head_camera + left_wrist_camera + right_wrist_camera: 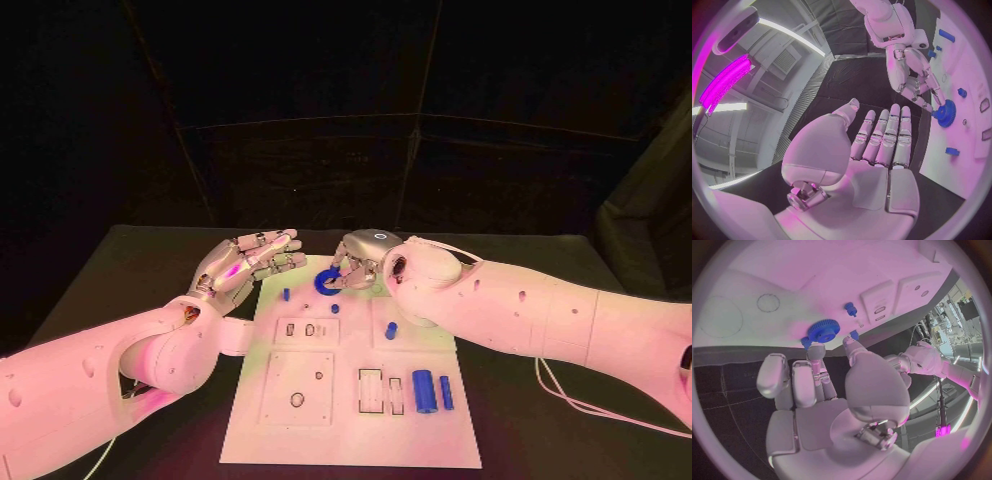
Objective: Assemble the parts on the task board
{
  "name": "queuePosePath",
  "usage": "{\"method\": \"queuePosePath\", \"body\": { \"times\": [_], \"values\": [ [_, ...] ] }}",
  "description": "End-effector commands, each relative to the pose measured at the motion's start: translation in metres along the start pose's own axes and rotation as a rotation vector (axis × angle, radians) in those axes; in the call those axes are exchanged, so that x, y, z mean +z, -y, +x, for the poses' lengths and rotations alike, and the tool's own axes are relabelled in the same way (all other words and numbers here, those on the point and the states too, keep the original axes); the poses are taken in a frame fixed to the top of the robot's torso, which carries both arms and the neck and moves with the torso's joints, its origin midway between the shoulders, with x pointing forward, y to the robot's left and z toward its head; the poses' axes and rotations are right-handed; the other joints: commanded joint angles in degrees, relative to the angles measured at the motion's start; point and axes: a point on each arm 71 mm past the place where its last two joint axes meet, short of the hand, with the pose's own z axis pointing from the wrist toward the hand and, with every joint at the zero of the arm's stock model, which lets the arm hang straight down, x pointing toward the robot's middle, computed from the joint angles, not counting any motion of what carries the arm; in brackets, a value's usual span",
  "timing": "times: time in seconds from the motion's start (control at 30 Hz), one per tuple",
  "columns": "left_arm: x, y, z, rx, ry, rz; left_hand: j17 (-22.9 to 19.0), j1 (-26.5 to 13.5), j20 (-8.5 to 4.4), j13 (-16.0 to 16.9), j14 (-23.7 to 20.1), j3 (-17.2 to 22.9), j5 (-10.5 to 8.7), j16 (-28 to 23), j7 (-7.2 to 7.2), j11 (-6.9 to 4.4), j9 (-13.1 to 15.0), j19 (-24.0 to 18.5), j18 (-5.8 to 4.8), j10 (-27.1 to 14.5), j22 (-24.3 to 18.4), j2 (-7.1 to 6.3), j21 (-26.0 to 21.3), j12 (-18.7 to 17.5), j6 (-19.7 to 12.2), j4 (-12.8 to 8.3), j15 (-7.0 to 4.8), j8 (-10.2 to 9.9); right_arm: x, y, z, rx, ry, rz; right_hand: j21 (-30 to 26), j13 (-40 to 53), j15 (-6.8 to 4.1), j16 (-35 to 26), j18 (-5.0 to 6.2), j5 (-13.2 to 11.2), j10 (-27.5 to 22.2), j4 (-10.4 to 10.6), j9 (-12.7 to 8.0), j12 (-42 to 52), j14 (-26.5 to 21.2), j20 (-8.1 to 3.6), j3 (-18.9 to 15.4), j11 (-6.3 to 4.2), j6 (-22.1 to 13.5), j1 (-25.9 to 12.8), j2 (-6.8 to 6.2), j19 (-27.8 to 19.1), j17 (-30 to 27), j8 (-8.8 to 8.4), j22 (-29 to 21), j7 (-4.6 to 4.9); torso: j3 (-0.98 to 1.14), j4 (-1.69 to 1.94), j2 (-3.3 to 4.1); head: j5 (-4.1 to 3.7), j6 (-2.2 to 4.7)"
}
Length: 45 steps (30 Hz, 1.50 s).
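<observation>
**Right hand opens over a blue gear at the far end of the board**

The right hand (pixel 364 258) reaches in from the right of the frame and is opening over a blue gear (pixel 329 280), at the upper left part of the white board (pixel 346 440). The gear sits at the board's surface; whether it is seated there cannot be told. The left hand (pixel 245 262) hovers just left of the board's top edge, its fingers (pixel 887 134) straight, spread and holding nothing. Down the board lie other blue parts: a small peg (pixel 286 295) near the gear, a short piece (pixel 391 329) at mid-board, and a thick cylinder (pixel 423 390) beside a thin rod (pixel 446 392) at lower right. The board lies on the black worktop (pixel 130 270).
</observation>
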Motion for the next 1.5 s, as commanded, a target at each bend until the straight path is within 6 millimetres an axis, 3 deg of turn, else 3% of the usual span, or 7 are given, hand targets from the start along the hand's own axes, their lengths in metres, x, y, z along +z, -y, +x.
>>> {"method": "queuePosePath", "body": {
  "times": [0.03, 0.37, 0.5, 0.67, 0.8, 1.03, 1.5],
  "values": [
    [0.0, 0.001, 0.0, -0.005, -0.009, 0.002, 0.0, -0.2, 0.01, -0.1, 0.3, -0.1, -0.02, 0.3, 3.32, -0.07, 0.1, 0.3, 0.51, 0.4, -0.1, 0.41, 0.1, 0.4, 0.3, -0.4, 0.04, 0.4, -0.014, 0.01, -0.015, 0.089, 0.141, -0.041, 0.2, 0.4, 0.13, 0.2, -0.33, 1.5, 0.3, -0.7, 0.1, 0.4, 1.9, 0.25, -0.4, -0.27, 0.5, 2.3, 0.36, 0.2, 0.1, 0.37, 0.1, -0.07, 0.05, -0.4, -0.19, 0.01, 0.1],
    [0.0, 0.001, 0.0, -0.007, -0.013, 0.003, 0.0, -0.3, 0.01, -0.1, 0.4, -0.1, -0.02, 0.3, 3.32, -0.07, 0.1, 0.3, 0.51, 0.5, -0.1, 0.44, 0.1, 0.4, 0.3, -0.4, 0.03, 0.4, -0.073, 0.084, -0.031, 0.227, 0.134, 0.009, 0.4, 0.9, -0.32, 0.2, -0.4, 3.2, 0.3, -4.4, 0.1, 0.5, 1.9, -0.15, -0.2, -0.8, 1.6, 9.3, 0.79, 0.3, 0.3, 0.44, 0.4, -0.49, 0.42, -1.61, -0.69, -0.4, 0.35],
    [0.0, 0.001, -0.001, -0.008, -0.014, 0.004, 0.0, -0.3, 0.01, -0.1, 0.4, 0.0, -0.02, 0.3, 3.29, -0.09, 0.1, 0.3, 0.53, 0.5, -0.1, 0.47, 0.1, 0.4, 0.4, -0.4, 0.02, 0.4, -0.092, 0.109, -0.035, 0.256, 0.133, 0.019, 0.5, 1.6, -0.31, 0.4, -0.45, 3.1, 0.6, -5.6, 0.0, 1.2, 2.0, -0.19, -0.5, -0.78, 1.3, 10.9, 0.24, 0.4, 0.7, 0.14, 0.6, -0.42, 0.92, -2.13, -0.73, -0.7, 0.42],
    [0.002, 0.0, -0.002, -0.006, -0.011, 0.002, 0.0, -0.3, 0.01, -0.1, 0.5, 0.1, -0.02, 0.4, 3.23, -0.13, 0.1, 0.4, 0.55, 0.6, -0.1, 0.5, 0.1, 0.4, 0.4, -0.5, 0.0, 0.4, -0.101, 0.13, -0.035, 0.263, 0.12, 0.04, 0.4, 1.5, -0.28, 0.4, -0.45, 3.1, 0.6, -5.8, -0.1, 1.2, 2.0, -0.17, -0.9, -0.73, 1.2, 11.1, -0.08, 0.4, 0.8, 0.09, 0.6, -0.39, 1.35, -2.3, -0.69, -0.86, 0.49],
    [0.002, -0.001, -0.002, -0.008, -0.012, 0.001, 0.0, -0.3, 0.01, -0.1, 0.5, 0.1, -0.02, 0.4, 3.23, -0.13, 0.1, 0.4, 0.55, 0.6, -0.1, 0.5, 0.1, 0.4, 0.4, -0.5, 0.0, 0.4, -0.105, 0.141, -0.026, 0.27, 0.095, 0.061, 0.4, 1.4, -0.23, 0.4, -0.44, 2.9, 0.5, -6.0, -0.1, 1.0, 2.0, -0.14, -1.3, -0.66, 0.8, 11.3, -0.34, 0.3, 0.7, -0.07, 0.6, -0.3, 1.07, -2.11, -0.67, -1.31, 0.35],
    [0.003, -0.004, -0.002, -0.009, -0.011, -0.002, 0.0, -0.3, 0.01, -0.1, 0.5, 0.1, -0.02, 0.4, 3.23, -0.13, 0.1, 0.4, 0.55, 0.6, -0.1, 0.5, 0.1, 0.4, 0.4, -0.5, 0.0, 0.4, -0.107, 0.148, -0.008, 0.281, 0.05, 0.074, 0.3, 1.2, -0.15, 0.3, -0.4, 2.8, 0.2, -6.4, -0.2, 0.6, 1.9, -0.07, -1.5, -0.57, 0.2, 11.9, -0.38, 0.1, 0.6, -0.15, 0.3, -0.19, 1.1, -2.07, -0.64, -1.11, -0.26],
    [0.004, -0.005, -0.002, -0.009, -0.01, -0.003, 0.0, -0.3, 0.01, -0.1, 0.5, 0.1, -0.02, 0.4, 3.23, -0.13, 0.1, 0.4, 0.55, 0.6, -0.1, 0.5, 0.1, 0.4, 0.4, -0.5, 0.0, 0.4, -0.102, 0.158, 0.006, 0.281, 0.024, 0.106, 0.2, 0.3, 0.03, 0.3, -0.37, 2.4, -0.5, -6.9, -0.2, -0.5, 1.9, 0.08, -1.9, -0.34, -1.1, 12.7, -0.11, 0.0, 0.7, -0.23, 0.1, 0.09, 0.99, -2.05, -0.72, -0.92, -0.47]
  ]
}}
